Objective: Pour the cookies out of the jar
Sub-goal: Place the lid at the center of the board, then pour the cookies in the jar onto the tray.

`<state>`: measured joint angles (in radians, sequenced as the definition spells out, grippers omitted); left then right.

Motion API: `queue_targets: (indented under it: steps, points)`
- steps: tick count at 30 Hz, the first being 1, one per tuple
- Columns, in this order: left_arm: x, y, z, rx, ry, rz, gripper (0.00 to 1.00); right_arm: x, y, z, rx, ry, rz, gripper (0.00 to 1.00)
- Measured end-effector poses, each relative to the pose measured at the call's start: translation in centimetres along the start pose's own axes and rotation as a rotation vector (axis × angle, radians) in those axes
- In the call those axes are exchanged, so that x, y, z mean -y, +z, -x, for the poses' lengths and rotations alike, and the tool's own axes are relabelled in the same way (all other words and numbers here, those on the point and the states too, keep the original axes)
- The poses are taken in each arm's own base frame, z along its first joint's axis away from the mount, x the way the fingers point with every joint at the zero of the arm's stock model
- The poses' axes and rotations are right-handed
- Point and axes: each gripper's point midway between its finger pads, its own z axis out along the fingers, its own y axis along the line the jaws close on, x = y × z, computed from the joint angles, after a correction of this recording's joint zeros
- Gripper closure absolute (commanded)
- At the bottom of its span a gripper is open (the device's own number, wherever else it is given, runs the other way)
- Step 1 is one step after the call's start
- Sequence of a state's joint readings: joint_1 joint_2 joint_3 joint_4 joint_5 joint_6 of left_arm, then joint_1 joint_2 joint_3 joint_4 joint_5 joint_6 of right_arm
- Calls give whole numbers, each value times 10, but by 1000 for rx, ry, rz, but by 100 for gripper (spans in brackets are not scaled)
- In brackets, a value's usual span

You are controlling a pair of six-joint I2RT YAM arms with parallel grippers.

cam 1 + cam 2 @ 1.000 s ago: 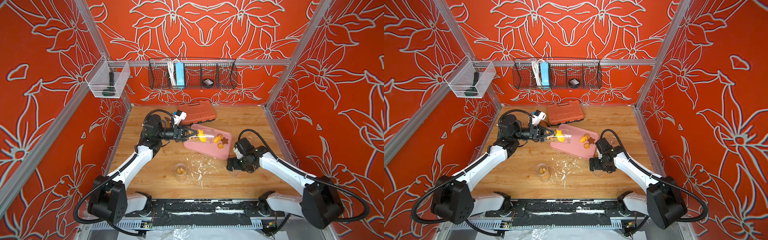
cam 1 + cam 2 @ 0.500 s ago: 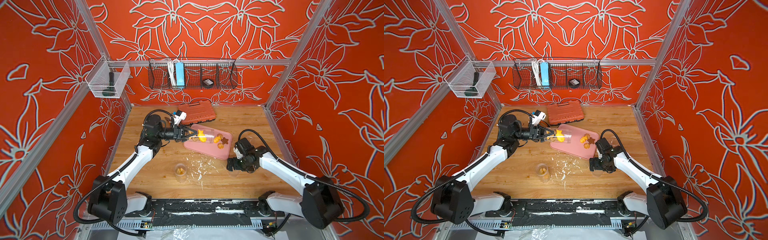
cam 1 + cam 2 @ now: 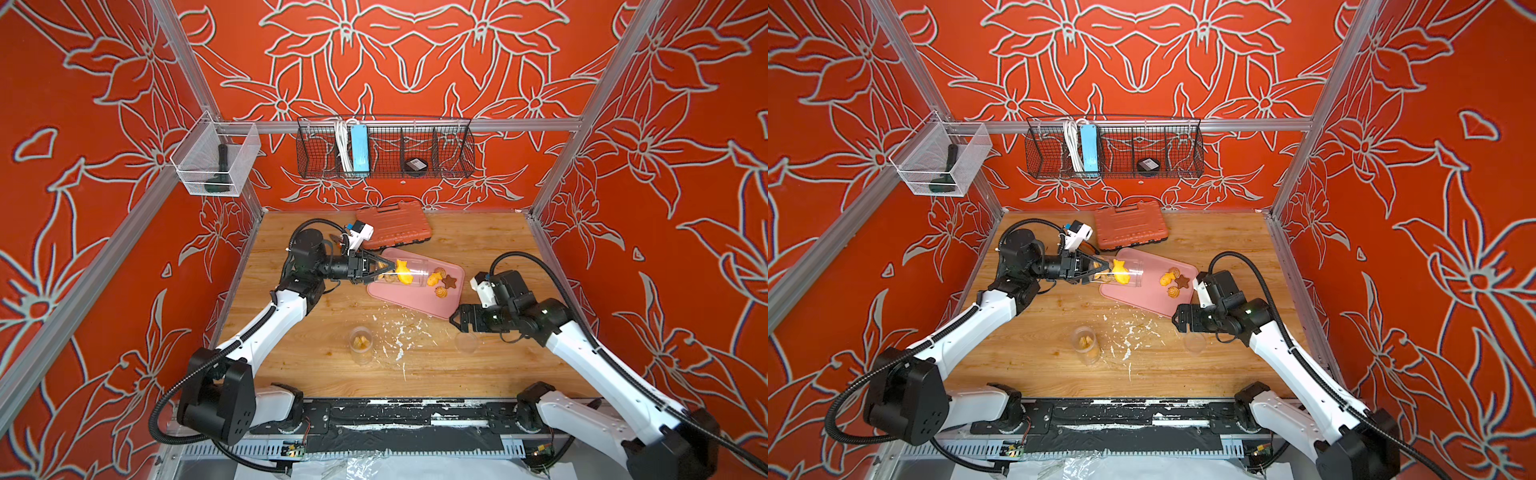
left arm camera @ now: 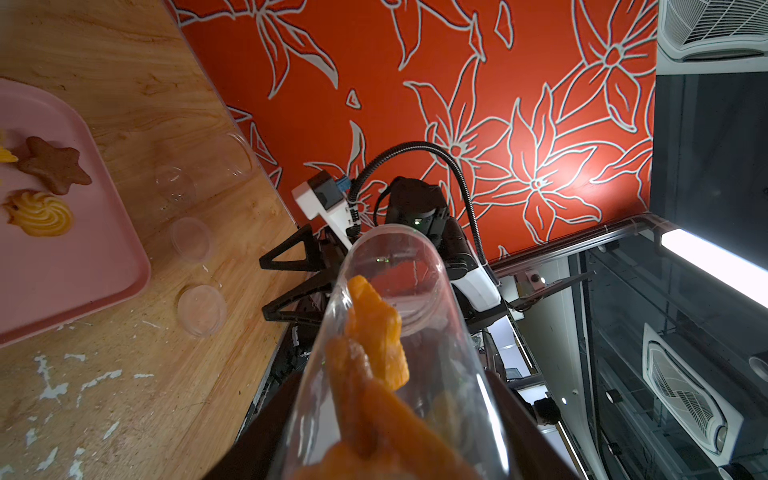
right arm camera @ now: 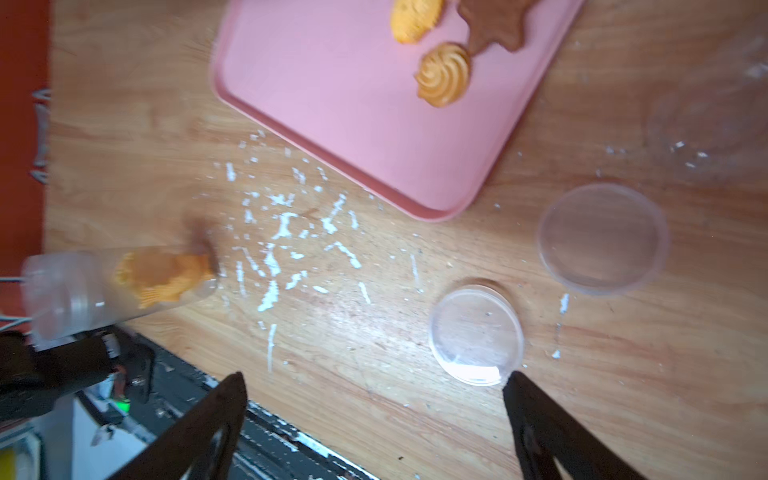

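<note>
My left fingers (image 3: 388,269) are clenched around the base end of the clear jar (image 3: 412,272). They hold it on its side above the pink tray (image 3: 415,301), over the end nearest my left arm, with the mouth pointing across the tray toward my other arm. My right fingers (image 5: 376,376) are spread wide with nothing between them. They hover over the counter (image 3: 478,241) just beside the tray's corner, above what look like two clear lids (image 5: 476,334). Some of the cookies (image 3: 441,283) already lie on the tray: a fish, a flower, a brown star and a swirl, close together. An orange fish (image 4: 376,332) and a few more sit inside the jar, the fish nearest the mouth. A second jar (image 3: 360,343) stands upright on the counter beside a scatter of white flecks (image 3: 399,332), with orange pieces in it. I judge I am in the middle of the pour. The jar looks roughly level, so what is left has no slope to slide down. The next move calls for rolling my left wrist to drop the mouth lower, perhaps with a small shake. The mouth should stay over the bare pink surface so nothing bounces onto the counter. My grip must stay firm, since the smooth wall could slip as the load shifts.
</note>
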<state>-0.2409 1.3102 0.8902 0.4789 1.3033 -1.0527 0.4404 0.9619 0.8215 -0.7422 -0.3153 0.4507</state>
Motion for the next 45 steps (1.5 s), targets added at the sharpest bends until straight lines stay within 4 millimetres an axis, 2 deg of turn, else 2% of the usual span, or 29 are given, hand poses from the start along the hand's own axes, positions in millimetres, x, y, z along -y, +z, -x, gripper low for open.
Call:
queue_targets:
  steps: [6, 14, 22, 38, 45]
  points:
    - [-23, 3, 3, -7, -37, 16, 42, -22, -9, 6, 21, 0, 128, 2]
    - [-62, 8, 8, -14, -88, 35, 41, -37, -24, 19, 41, -33, 197, 1]
    - [-111, 8, 11, -11, -159, 54, 41, -32, -28, 20, 41, -55, 198, 1]
    - [-196, 1, 4, -17, -314, 80, 41, -27, -26, 23, 34, -40, 200, 1]
    - [-223, -8, 1, 5, -374, 96, 41, -26, -26, 23, 34, -37, 196, 1]
